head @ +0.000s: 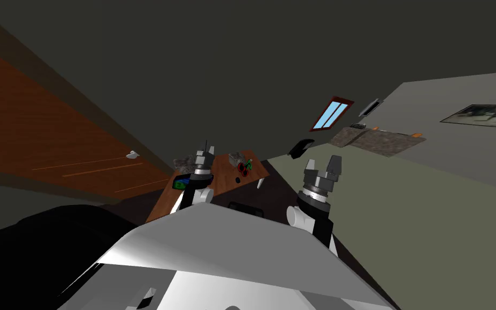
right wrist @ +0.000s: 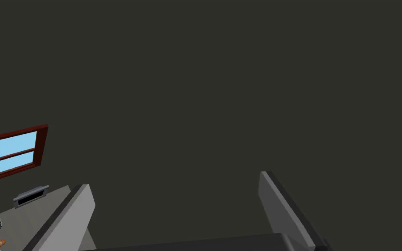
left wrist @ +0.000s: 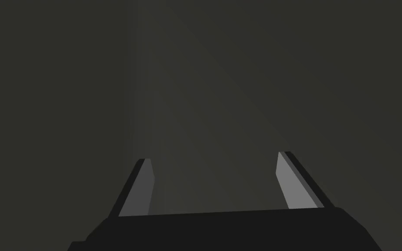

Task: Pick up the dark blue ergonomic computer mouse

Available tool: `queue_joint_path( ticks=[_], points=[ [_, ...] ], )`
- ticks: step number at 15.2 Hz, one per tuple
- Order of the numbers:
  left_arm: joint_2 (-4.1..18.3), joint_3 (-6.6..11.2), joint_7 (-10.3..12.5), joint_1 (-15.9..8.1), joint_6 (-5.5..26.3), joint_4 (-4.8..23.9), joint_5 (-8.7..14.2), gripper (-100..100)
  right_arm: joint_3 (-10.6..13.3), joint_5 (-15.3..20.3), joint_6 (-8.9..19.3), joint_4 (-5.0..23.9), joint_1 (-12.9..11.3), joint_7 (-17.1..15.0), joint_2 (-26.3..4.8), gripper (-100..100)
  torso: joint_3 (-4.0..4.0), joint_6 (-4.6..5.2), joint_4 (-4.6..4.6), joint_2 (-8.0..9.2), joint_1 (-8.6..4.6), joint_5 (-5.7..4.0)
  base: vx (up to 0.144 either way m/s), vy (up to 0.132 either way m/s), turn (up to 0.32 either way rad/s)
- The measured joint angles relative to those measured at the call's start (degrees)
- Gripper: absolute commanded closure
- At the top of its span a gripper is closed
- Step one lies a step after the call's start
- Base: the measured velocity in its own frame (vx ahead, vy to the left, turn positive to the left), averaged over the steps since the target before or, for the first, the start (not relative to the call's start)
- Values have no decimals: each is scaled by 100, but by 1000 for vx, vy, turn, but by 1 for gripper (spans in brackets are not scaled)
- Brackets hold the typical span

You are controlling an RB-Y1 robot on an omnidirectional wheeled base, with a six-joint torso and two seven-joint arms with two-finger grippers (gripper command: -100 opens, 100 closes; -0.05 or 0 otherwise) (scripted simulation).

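Note:
A brown wooden table [head: 220, 185] stands just ahead of me. On it lies a small dark rounded object [head: 240, 180], which may be the mouse; its colour is too dim to tell. My left gripper [head: 205, 148] is raised over the table's left part, to the left of that object. Its fingers are open [left wrist: 213, 157] with nothing between them, facing a flat dark grey surface. My right gripper [head: 323, 160] hangs to the right of the table, off its edge, open and empty [right wrist: 174, 180].
The table also holds a red and green item [head: 245, 167], a blue-green item [head: 179, 183] and grey lumps [head: 235, 158]. A black object [head: 300, 147] lies beyond the table. A stone-topped counter [head: 377, 141] and a red-framed window [head: 332, 113] are at the right.

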Motion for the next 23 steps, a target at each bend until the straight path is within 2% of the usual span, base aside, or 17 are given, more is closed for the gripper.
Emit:
queue_joint_path(
  ticks=[6, 8, 12, 16, 18, 23],
  points=[
    [580, 22, -44, 31, 133, 262, 82, -100, 0, 0, 0, 0, 0, 0, 0, 0, -3, 2, -1, -5, 2, 1, 11, -1, -132],
    [758, 0, -76, 128, 184, 390, 123, -100, 1, 0, 0, 0, -1, 0, 0, 0, -4, 4, -2, -6, 1, 1, 16, -2, -239],
    [1058, 98, -104, 84, 414, 707, 255, -100, 0, 0, 0, 0, -1, 0, 0, 0, -5, 4, -2, -8, 2, 1, 15, 0, -175],
    [1307, 164, -149, 154, 659, 1059, 404, -100, 0, 0, 0, 0, 0, 0, 0, 0, -6, 3, -3, -11, 4, 1, 21, 3, -217],
    [1414, 226, -142, 113, 740, 1262, 478, -100, 0, 0, 0, 0, 0, 0, 0, 0, -6, 3, -2, -9, 3, 1, 14, -2, -191],
    [1551, 255, -233, 187, 986, 1758, 625, -100, 0, 0, 0, 0, 0, 0, 0, 0, -6, 1, -2, -10, 2, 1, 21, 2, -264]
  ],
)
